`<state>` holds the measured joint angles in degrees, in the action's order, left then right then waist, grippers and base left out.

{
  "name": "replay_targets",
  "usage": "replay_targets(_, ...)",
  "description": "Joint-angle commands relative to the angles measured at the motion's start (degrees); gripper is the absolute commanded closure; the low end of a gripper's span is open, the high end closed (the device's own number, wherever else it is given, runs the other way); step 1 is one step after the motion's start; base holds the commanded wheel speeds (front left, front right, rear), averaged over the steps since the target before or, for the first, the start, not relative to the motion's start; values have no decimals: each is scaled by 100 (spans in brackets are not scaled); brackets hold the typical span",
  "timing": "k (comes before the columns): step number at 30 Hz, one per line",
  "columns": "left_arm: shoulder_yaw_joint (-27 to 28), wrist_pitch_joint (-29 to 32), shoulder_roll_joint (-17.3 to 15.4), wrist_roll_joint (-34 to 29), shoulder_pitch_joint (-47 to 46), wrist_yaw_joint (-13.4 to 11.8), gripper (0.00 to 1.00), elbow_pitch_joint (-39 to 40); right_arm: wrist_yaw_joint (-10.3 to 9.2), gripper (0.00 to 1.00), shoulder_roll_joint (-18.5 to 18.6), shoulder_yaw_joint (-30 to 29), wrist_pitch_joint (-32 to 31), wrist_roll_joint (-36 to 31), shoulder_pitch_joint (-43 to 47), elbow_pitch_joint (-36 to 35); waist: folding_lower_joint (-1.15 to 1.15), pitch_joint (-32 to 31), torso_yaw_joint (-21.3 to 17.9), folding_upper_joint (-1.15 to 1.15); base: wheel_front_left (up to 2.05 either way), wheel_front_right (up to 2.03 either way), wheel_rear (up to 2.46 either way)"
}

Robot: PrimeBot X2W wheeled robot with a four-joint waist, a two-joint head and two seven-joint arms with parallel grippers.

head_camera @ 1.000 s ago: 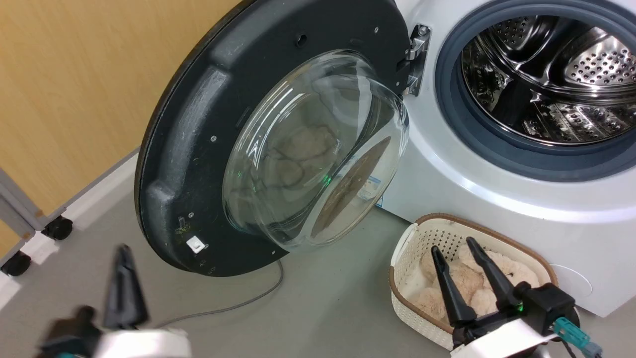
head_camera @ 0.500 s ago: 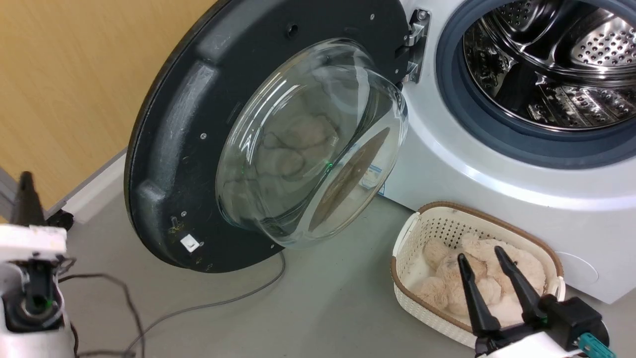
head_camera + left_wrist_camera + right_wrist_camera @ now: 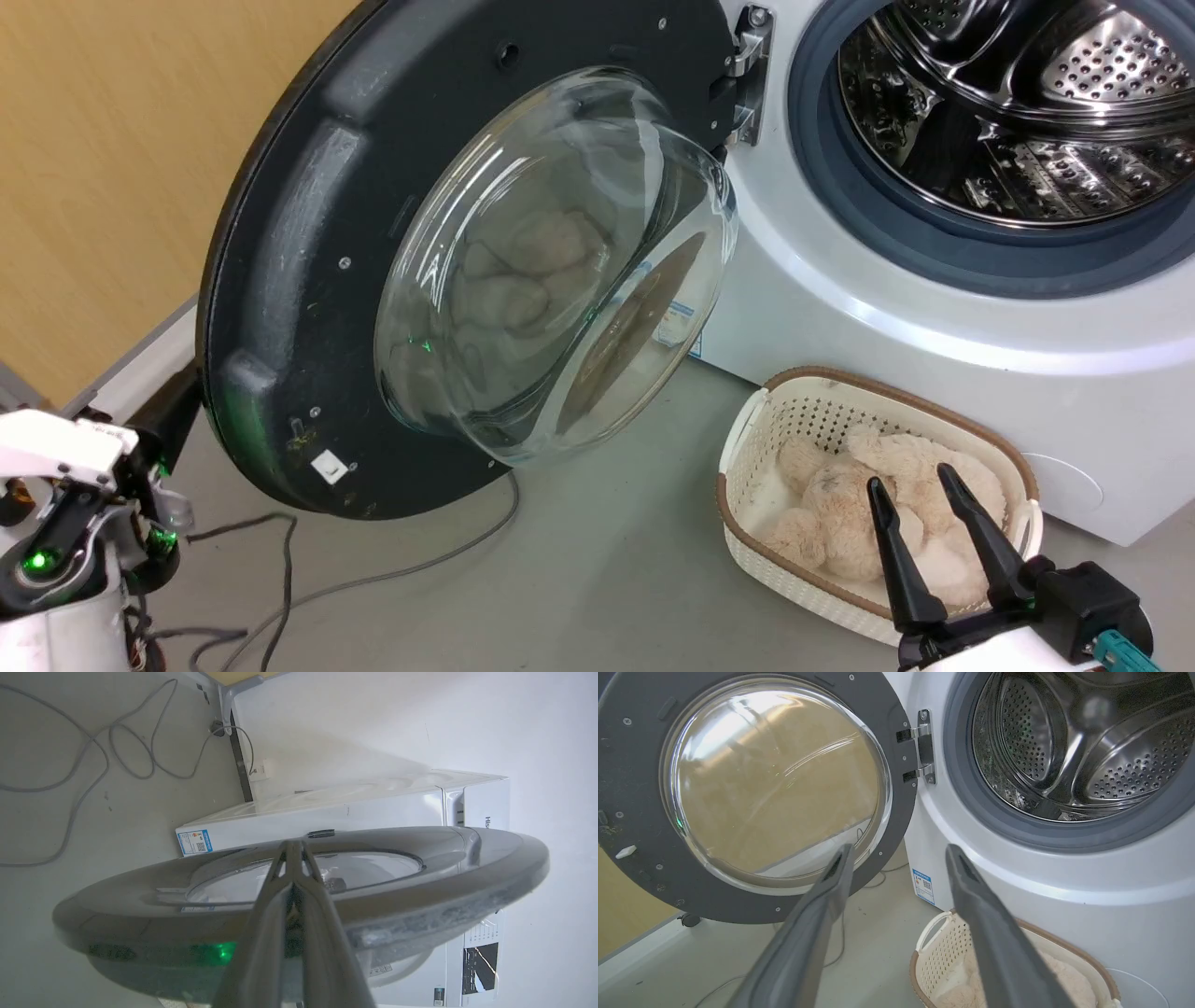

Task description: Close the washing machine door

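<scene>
The washing machine door stands wide open to the left of the white washing machine, its glass bowl window bulging toward me and its metal hinge at the upper right. My left gripper reaches behind the door's lower left rim. In the left wrist view that gripper is shut, its fingers pressed together and lying across the door's outer edge. My right gripper is open and holds nothing, hovering above the basket. In the right wrist view the open gripper faces the door and the drum.
A white laundry basket with beige plush toys stands on the floor in front of the machine. A grey cable trails across the floor under the door. A wood-coloured wall runs close behind the door.
My left arm has turned at the lower left and brought its fingers behind the door's rim. The head camera has shifted; the right gripper sits a little lower.
</scene>
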<state>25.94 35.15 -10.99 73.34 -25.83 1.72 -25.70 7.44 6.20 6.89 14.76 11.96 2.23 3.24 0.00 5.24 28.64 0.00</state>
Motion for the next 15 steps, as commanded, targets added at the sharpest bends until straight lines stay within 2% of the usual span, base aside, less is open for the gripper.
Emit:
replay_targets(1, -50, 172, 17, 56, 122, 65, 100, 79, 5, 0, -10, -13, 24, -44, 44, -16, 0, -11, -15, 0, 0, 0, 0)
replay_targets(11, -457, 1363, 278, 476, 874, 153, 100, 969, 5, 0, -100, -118, 24, 5, 75, 15, 0, -247, -156, 0, 0, 0, 0)
replay_targets(15, -698, 1833, 413, 602, 1326, 86, 100, 1456, 5, 0, -170, -180, 24, 28, 135, 22, 0, -387, -293, 0, 0, 0, 0)
